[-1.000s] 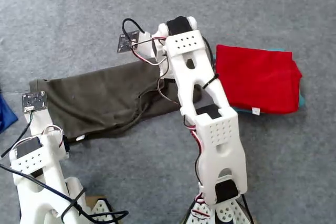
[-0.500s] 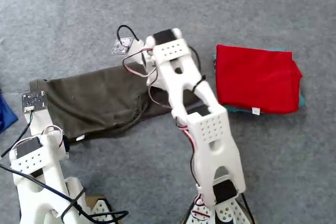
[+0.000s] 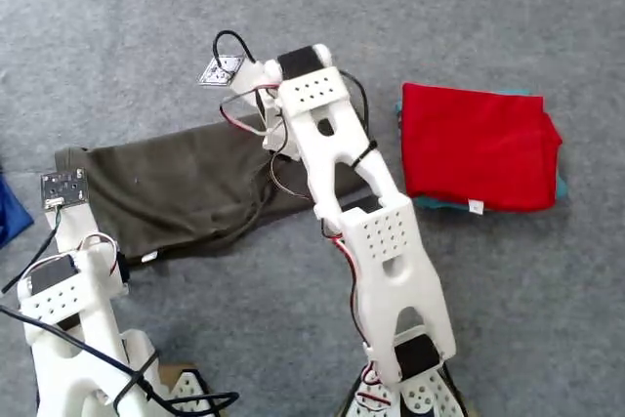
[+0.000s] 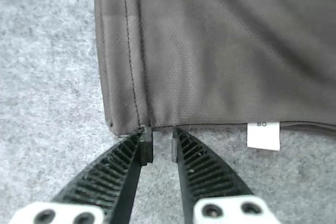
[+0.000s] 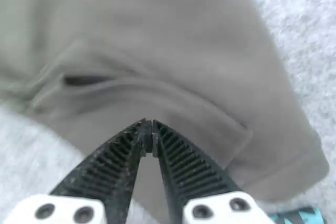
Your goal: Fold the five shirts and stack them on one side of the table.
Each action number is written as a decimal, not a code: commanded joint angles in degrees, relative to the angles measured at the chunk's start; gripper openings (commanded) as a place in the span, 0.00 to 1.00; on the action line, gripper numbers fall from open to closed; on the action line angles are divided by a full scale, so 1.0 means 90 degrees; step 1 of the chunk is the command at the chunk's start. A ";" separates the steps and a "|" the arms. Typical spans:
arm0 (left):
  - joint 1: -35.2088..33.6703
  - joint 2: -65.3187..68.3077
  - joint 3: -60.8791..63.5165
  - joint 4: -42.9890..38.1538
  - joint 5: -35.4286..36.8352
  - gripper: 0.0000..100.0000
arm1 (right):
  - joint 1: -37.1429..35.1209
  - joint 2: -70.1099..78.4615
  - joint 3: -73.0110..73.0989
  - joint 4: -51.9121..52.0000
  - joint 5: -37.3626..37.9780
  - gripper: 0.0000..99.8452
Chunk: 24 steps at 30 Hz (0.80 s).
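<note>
High view: dark olive shirt [image 3: 176, 192] lies spread left of centre; red folded shirt [image 3: 479, 148] rests on a teal shirt [image 3: 560, 186] at right. Left gripper [image 4: 157, 142], jaws slightly parted, meets the olive shirt's near hem. Right gripper [image 5: 147, 129], tips closed together, sits over the same shirt.

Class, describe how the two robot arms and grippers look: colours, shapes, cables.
Both arms are blocky white plastic; the right arm and left arm bear panels of small holes. Red, white and black wires run along the right arm; a black cable trails from the left. The left gripper and right gripper have black ribbed tapering fingers on white bases.
</note>
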 commanded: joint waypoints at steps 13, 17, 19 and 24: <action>-0.0640 -0.0010 -0.2232 0.1631 -0.0020 0.04 | -0.0694 0.0484 0.0454 -0.0342 -0.0205 0.01; -0.0259 0.0039 -0.3541 0.2071 0.0166 0.08 | -0.0576 0.0698 0.0054 -0.0166 -0.0518 0.01; -0.0005 0.0049 -0.3863 0.2178 0.0537 0.11 | -0.0527 0.0640 -0.0376 0.0029 -0.0518 0.01; 0.0327 0.0547 -0.3658 0.1719 0.0869 0.12 | -0.0567 0.0444 -0.1089 0.0264 -0.0527 0.01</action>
